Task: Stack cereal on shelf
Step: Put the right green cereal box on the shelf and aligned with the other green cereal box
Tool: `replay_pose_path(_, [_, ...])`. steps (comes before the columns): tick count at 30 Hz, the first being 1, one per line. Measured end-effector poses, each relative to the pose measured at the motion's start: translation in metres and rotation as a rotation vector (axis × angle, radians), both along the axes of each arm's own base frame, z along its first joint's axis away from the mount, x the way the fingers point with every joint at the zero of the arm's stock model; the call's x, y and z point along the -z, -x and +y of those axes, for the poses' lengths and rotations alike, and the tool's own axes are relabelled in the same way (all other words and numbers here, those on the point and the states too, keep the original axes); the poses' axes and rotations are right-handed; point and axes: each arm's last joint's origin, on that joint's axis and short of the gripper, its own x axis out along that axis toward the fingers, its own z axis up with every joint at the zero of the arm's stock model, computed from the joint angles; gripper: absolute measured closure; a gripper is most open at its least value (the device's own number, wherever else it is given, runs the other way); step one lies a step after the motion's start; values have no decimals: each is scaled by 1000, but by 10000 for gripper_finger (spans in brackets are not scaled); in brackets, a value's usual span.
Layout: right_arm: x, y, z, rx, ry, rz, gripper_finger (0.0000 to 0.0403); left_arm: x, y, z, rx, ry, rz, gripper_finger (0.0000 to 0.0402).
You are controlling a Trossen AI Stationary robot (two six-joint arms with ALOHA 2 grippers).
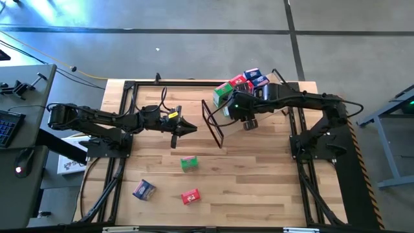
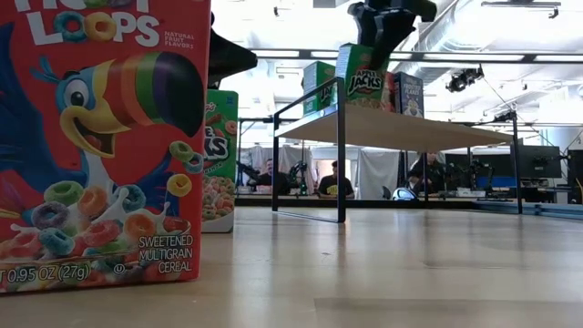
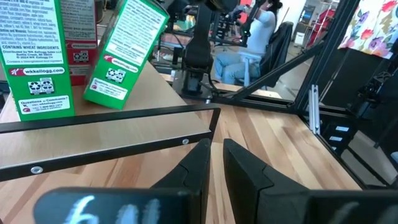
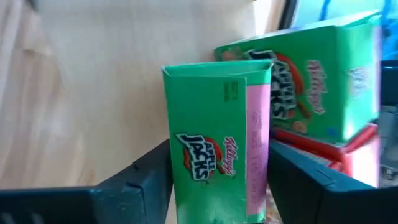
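Note:
The shelf is a light board on a black wire frame at the table's far right. On it stand a green box, red boxes and blue boxes. My right gripper is above the shelf's near-left part and is opening around another green box. That box also shows in the low view. My left gripper hovers left of the shelf, shut and empty, and it also shows in the left wrist view. A green box, a blue box and a red box lie on the table. My right gripper has the green box between its two fingers, one on each broad face. The fingers come from above, pointing down. The box leans a little in the left wrist view, with its lower edge at the shelf board, beside the standing green box.
The red box stands right in front of the low camera, with the green box behind it. Black frame rails run along the table's left and right sides. Bare wood lies between the shelf and the loose boxes. People sit in the room beyond.

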Motion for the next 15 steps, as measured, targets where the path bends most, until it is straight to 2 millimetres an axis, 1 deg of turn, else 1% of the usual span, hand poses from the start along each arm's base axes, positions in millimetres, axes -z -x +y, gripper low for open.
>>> replay_pose_path(3, [-2, -2, -1, 11, 43, -24, 182, 0, 0, 0, 1, 1, 0, 367])
replay_pose_path(9, [-8, -3, -3, 1, 104, -67, 181, 0, 0, 0, 1, 1, 0, 367])
replay_pose_path(12, [-14, -3, -3, -5, 121, -113, 181, 0, 0, 0, 1, 1, 0, 367])
replay_pose_path(15, [-22, 1, 3, -24, 140, -159, 181, 0, 0, 0, 1, 2, 3, 367])
